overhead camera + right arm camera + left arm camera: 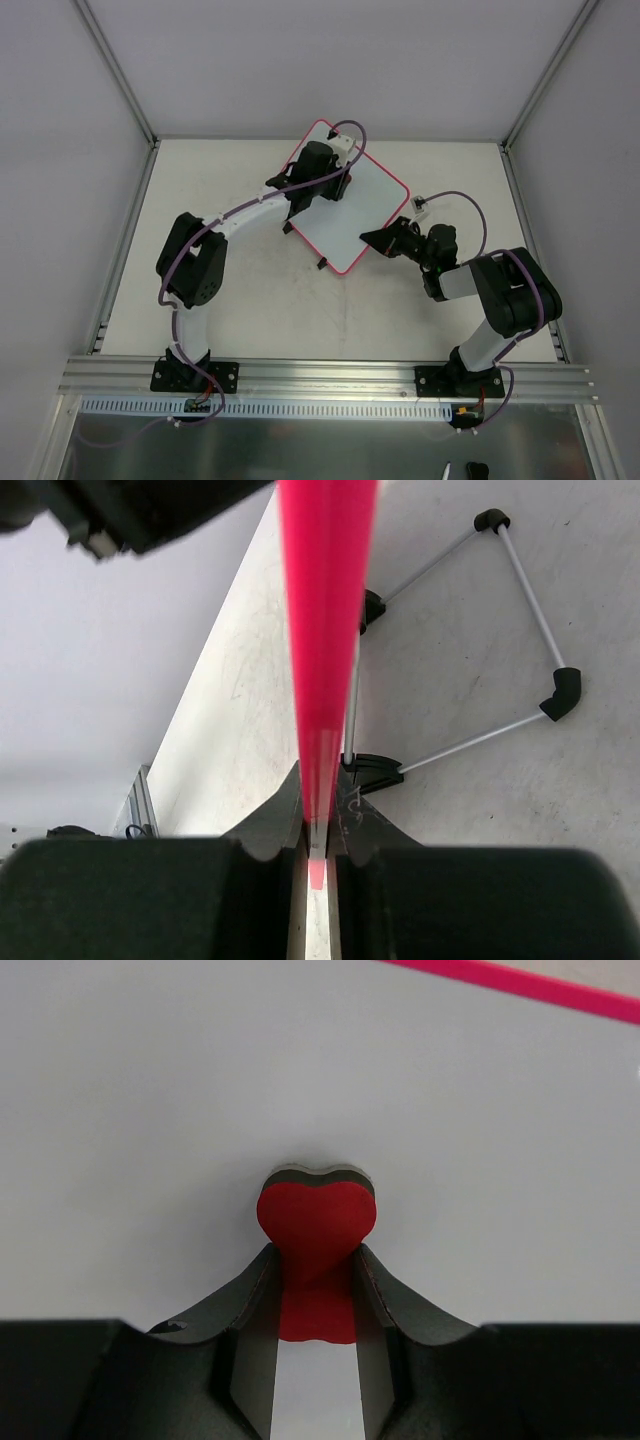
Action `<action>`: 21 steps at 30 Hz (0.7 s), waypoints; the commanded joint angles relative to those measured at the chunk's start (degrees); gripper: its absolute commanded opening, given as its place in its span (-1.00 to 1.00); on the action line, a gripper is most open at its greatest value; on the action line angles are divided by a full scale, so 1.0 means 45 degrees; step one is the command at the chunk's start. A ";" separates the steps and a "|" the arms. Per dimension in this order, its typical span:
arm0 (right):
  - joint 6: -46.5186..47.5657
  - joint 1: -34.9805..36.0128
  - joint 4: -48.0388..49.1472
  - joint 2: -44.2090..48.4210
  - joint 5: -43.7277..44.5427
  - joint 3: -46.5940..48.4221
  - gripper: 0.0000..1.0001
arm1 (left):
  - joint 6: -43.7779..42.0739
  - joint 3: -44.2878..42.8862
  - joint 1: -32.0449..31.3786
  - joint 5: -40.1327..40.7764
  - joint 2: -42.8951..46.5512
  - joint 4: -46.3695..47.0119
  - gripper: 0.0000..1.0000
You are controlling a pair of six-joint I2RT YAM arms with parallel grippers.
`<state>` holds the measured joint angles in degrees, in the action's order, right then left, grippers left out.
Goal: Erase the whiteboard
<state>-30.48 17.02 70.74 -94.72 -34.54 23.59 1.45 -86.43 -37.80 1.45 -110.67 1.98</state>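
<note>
The whiteboard [365, 215] lies tilted at the back middle of the table, white with a red-pink rim. My left gripper [325, 190] is over its far part, shut on the red eraser block [317, 1220], whose dark felt face rests against the white board surface [150, 1110]. My right gripper [378, 240] is at the board's near right edge, shut on the pink rim [325, 630], which runs edge-on between its fingers. The board surface shown is blank white.
A thin metal wire stand [520, 640] with black joints lies on the table under the board's edge. Two small black clips [321, 264] stick out from the board's near-left edge. Grey walls enclose the table; an aluminium rail [330, 375] runs along the front.
</note>
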 commanded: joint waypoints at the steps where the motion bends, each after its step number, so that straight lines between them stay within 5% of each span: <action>1: 0.0758 0.0418 0.3772 0.0287 -0.1679 0.0401 -1.00 | 0.0087 -0.1101 0.0723 0.0595 -0.0873 -0.0849 -0.99; 9: 0.0738 0.0418 0.3772 0.0287 -0.1659 0.0401 -1.00 | 0.0340 -0.2043 0.1466 0.0303 -0.1149 -0.1416 -0.99; 21: 0.0719 0.0418 0.3772 0.0247 -0.1601 0.0421 -1.00 | 0.1707 -0.0930 0.2853 -0.0187 0.0940 -0.1475 -1.00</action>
<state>-29.06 17.17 71.22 -94.72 -35.88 23.79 6.68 -91.83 -26.04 0.51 -113.21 -3.97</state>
